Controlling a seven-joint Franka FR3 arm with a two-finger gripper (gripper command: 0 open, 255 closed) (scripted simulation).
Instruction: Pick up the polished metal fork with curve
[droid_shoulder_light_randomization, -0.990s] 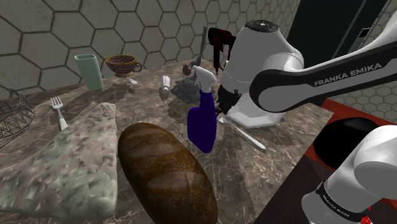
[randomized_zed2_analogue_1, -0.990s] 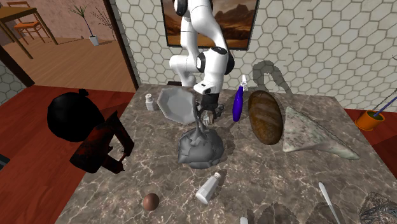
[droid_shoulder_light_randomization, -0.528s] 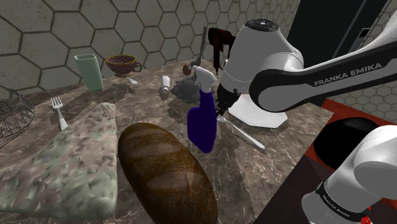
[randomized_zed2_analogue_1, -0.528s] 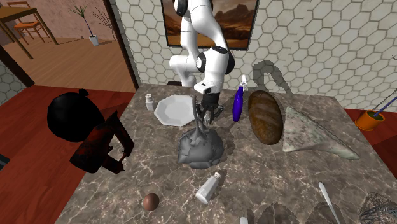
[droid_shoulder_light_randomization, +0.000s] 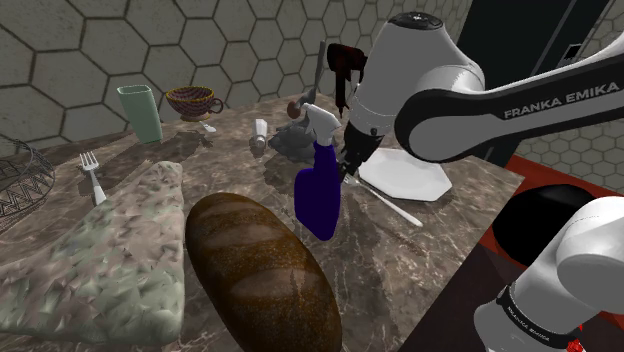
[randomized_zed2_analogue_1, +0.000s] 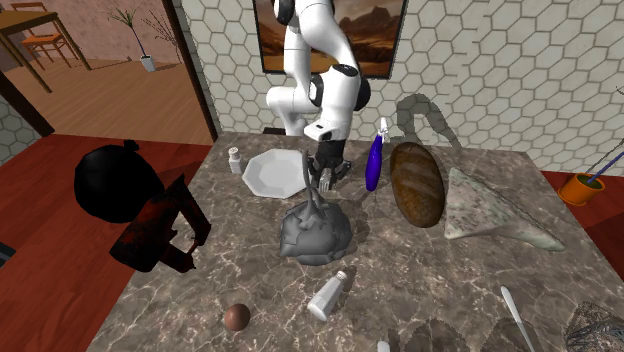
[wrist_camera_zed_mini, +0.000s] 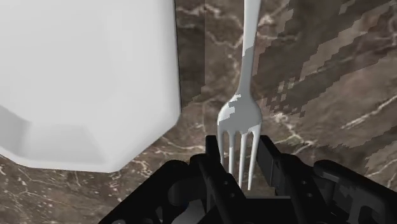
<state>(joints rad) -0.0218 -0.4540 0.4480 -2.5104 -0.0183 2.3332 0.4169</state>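
My fingers (wrist_camera_zed_mini: 215, 170) pinch the fork (wrist_camera_zed_mini: 242, 118) by its tines, beside the plate (wrist_camera_zed_mini: 83, 76); the arm has risen since a second ago, so the lift appears begun.

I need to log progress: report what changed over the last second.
The arm and hand rose slightly; the fork, tines clasped in the hand, shifted a little with them. The white plate, tipped up a second ago, now lies flat beside the fork. The blue spray bottle and bread loaf stayed put.
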